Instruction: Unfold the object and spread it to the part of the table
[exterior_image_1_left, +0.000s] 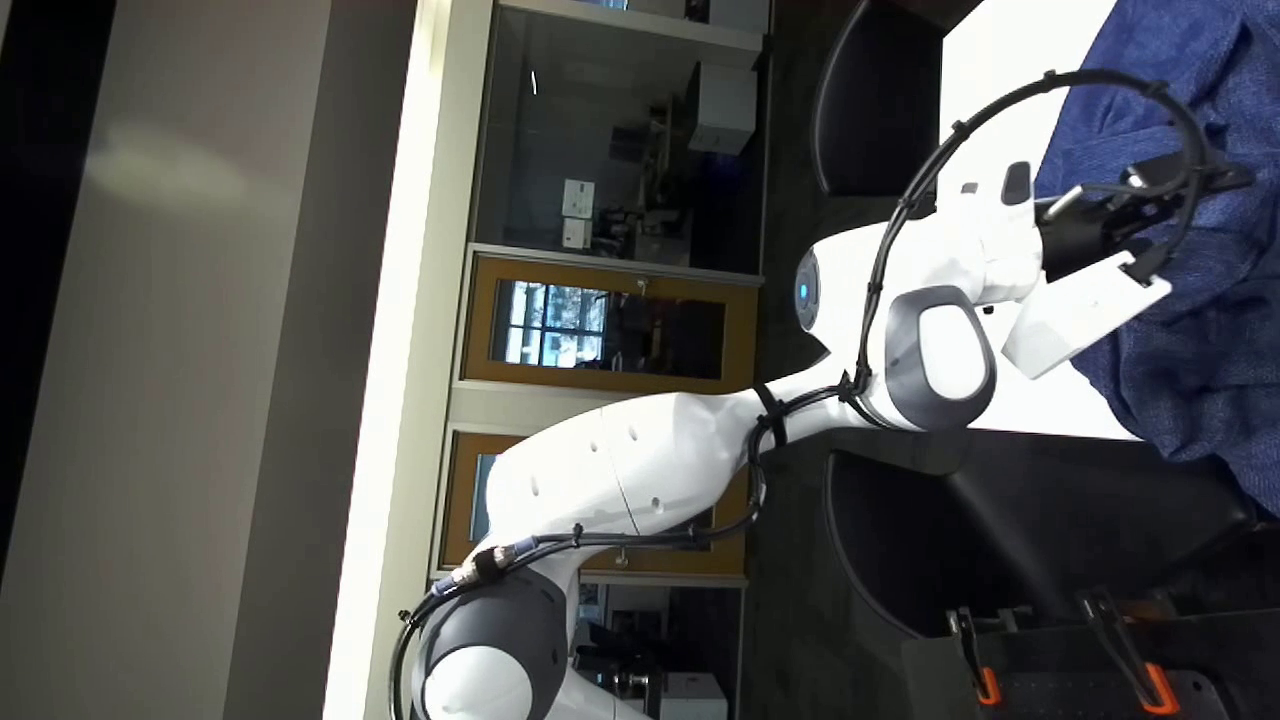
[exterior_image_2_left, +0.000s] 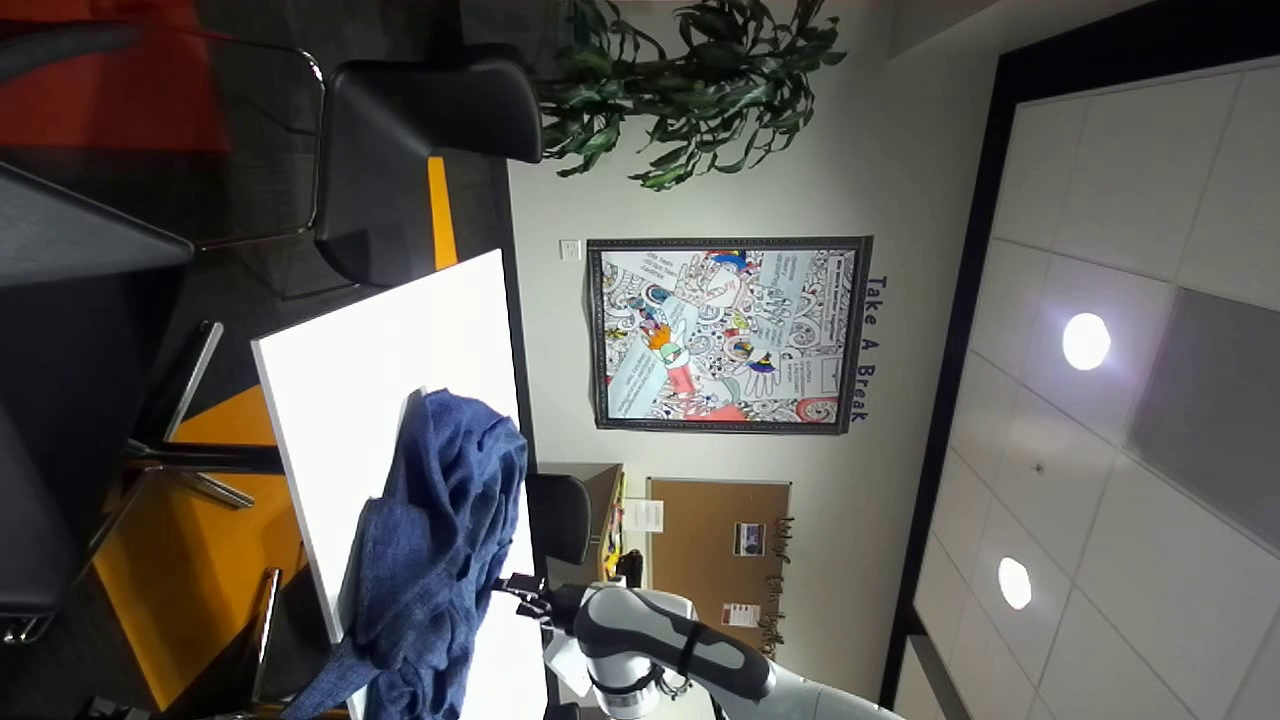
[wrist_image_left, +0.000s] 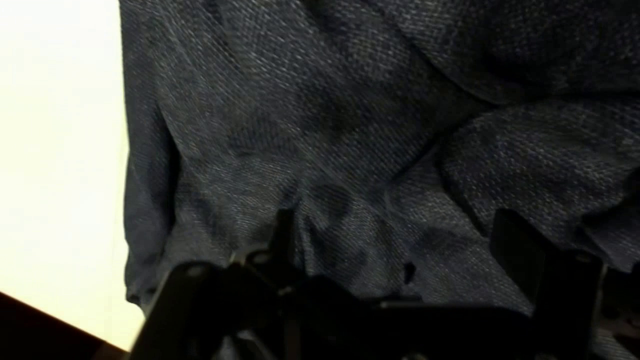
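Observation:
The dark blue cloth (exterior_image_1_left: 1190, 380) lies bunched and heavily wrinkled on the white table (exterior_image_1_left: 1010, 90). In an exterior view the cloth (exterior_image_2_left: 440, 560) covers the middle and near part of the table (exterior_image_2_left: 390, 340), and one strip reaches past the table's edge. My gripper (exterior_image_1_left: 1190, 195) is at the cloth; in an exterior view the gripper (exterior_image_2_left: 520, 592) is at its side edge. In the wrist view the gripper (wrist_image_left: 395, 220) has its fingers wide apart, with wrinkled cloth (wrist_image_left: 340, 100) between and beyond them. Whether the fingertips touch the cloth is too dark to tell.
Both exterior pictures stand sideways. Black chairs (exterior_image_1_left: 890, 110) (exterior_image_2_left: 420, 150) stand around the table. A dark stand with orange-tipped clamps (exterior_image_1_left: 1125, 650) is near the robot's base. Bare white tabletop (wrist_image_left: 60, 150) shows beside the cloth in the wrist view.

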